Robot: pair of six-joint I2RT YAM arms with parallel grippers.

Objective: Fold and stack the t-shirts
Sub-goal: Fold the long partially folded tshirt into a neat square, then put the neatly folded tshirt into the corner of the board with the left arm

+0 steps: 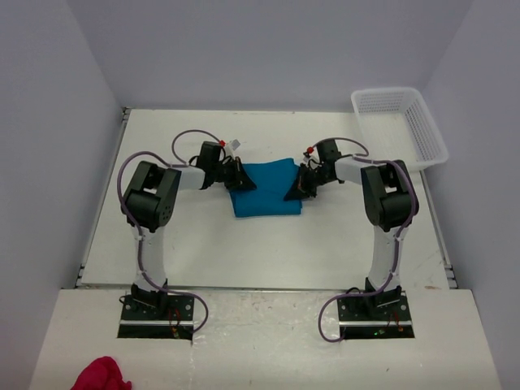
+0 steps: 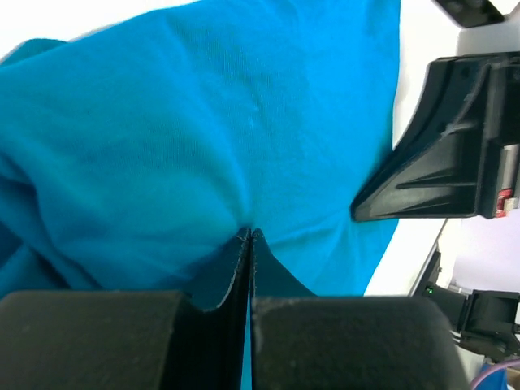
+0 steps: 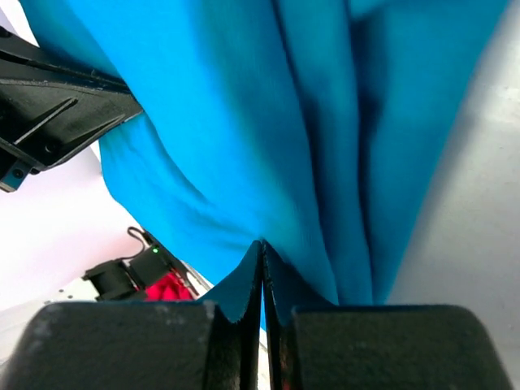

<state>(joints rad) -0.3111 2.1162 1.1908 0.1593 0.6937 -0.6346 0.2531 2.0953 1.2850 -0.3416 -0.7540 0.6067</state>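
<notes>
Folded teal t-shirt (image 1: 264,191) between the arms, opposite edges tight in the left jaws and right jaws.

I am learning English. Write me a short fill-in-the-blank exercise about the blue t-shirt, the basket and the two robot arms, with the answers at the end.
1. The left gripper and the right gripper are both ____ on the plain teal-blue fabric t-shirt.
2. The white plastic mesh basket stands at the far ____ corner of the white table.
3. The t-shirt lies ____ the two arms.

Answers: shut; right; between
</notes>
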